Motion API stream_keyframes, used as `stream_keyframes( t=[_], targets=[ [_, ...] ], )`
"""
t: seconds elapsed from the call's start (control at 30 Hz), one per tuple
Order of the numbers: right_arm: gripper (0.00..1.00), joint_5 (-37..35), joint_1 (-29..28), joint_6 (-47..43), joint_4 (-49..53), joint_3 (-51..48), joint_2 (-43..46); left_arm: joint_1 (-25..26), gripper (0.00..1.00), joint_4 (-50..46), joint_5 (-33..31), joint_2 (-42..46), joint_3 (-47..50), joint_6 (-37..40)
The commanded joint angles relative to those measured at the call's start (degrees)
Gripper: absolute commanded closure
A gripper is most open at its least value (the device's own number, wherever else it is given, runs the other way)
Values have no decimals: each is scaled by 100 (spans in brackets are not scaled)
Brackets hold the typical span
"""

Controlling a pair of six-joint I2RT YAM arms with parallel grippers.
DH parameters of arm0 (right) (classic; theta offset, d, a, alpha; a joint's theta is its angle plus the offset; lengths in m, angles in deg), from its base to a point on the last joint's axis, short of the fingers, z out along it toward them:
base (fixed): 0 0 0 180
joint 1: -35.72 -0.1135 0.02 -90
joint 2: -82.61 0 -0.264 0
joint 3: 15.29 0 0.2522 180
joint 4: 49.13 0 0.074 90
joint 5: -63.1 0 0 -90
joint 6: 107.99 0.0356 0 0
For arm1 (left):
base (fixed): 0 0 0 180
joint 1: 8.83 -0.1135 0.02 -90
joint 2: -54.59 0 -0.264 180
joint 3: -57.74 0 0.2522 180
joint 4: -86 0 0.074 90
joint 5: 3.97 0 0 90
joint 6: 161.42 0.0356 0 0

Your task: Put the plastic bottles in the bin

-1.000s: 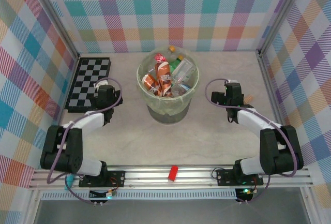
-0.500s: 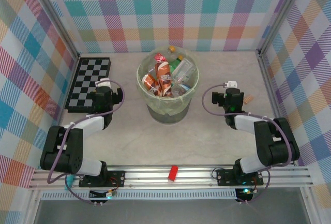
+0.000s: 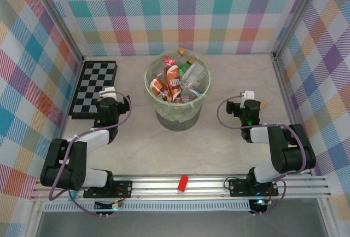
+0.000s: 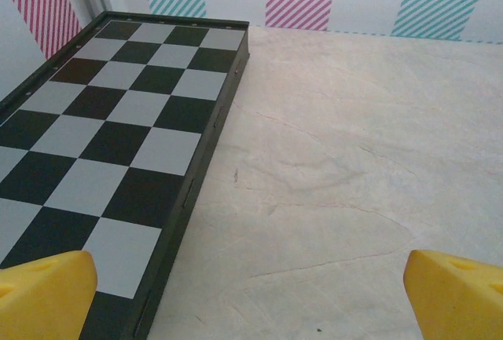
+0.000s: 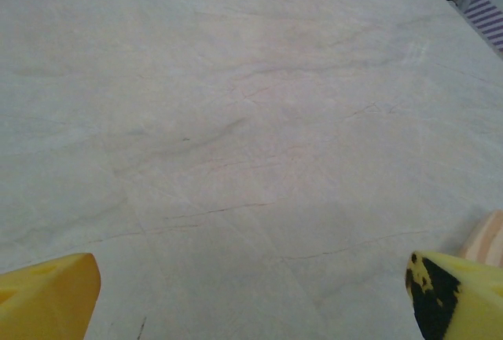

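Plastic bottles (image 3: 176, 79) are all heaped inside the bin (image 3: 178, 117), which stands mid-table toward the far side.

Overhead, left to right:
- Chessboard (image 3: 93, 86) lies flat at far left.
- Left hand (image 3: 105, 100) is low at the board's near-right corner.
- Right hand (image 3: 247, 103) is low over bare table (image 3: 219, 149), with a small pale wooden piece (image 3: 264, 104) just beside it on the right.
- Red block (image 3: 183, 183) sits on the near rail between the arm bases.

Wrist cameras supply the finger spacing:
- Left: yellow fingertips (image 4: 43, 293) at opposite bottom corners. The hand is released and holds nothing. The chessboard (image 4: 102, 128) runs ahead on the left.
- Right: fingertips (image 5: 47, 293) equally wide apart, hand released. The right tip is scuffed black, and the wooden piece (image 5: 483, 238) is just beyond it.

Bottles are jumbled and lean every way. Brown ones with red-and-white labels sit left and centre, clear ones to the right, and orange caps, one on a green bottle, at the far rim. The bin wall is translucent pale green.
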Motion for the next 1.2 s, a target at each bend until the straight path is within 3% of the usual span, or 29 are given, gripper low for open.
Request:
stream_keyframes(
  t=[0.0, 0.13, 0.23, 0.4, 1.17],
  targets=[
    [1, 426, 153, 109, -731, -109, -153, -58, 0, 317, 153, 140, 68, -43],
    [0, 538, 215, 171, -415, 27, -130, -62, 0, 449, 181, 95, 311, -69],
    [0, 605, 279, 236, -340, 65, -139, -60, 0, 1064, 16, -449, 452, -131],
    [1, 611, 285, 232, -324, 63, -124, -78, 0, 1490, 305, -1307, 277, -6],
    [1, 627, 296, 234, -256, 98, -136, -92, 0, 1548, 248, -1324, 323, -61]
  ],
)
